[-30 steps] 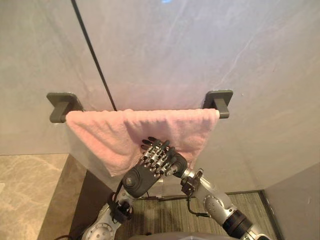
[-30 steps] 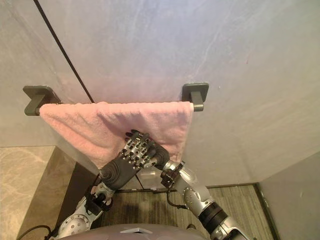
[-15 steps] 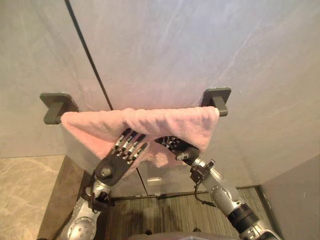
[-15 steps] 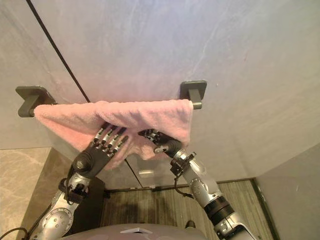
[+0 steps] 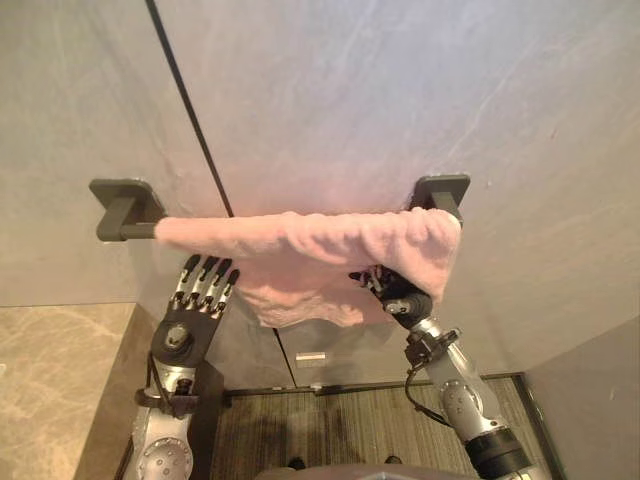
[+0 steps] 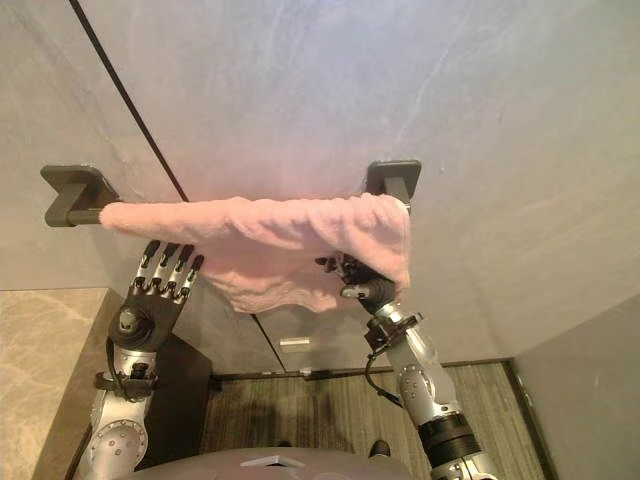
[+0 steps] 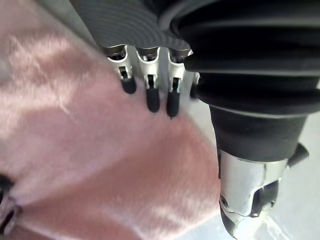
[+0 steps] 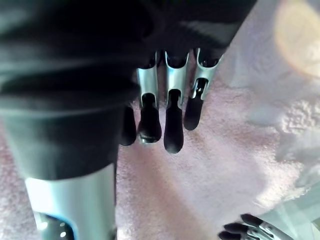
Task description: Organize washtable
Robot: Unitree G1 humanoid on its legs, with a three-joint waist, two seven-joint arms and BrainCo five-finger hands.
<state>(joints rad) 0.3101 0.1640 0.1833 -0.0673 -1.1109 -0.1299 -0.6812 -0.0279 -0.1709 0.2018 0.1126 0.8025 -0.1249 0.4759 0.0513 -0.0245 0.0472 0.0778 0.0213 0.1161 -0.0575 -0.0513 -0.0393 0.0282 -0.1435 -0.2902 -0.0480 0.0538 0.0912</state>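
While the left hand [image 5: 186, 325] hangs at 8 o'clock of the pink towel [image 5: 300, 250], fingers straight and apart, the right hand [image 5: 395, 290] at 5 o'clock touches it with relaxed fingers. The towel drapes bunched over the wall rail [image 5: 135, 231].

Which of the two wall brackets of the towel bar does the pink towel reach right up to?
The right bracket: the towel is bunched against it, while a bare stretch of bar separates the towel from the left bracket.
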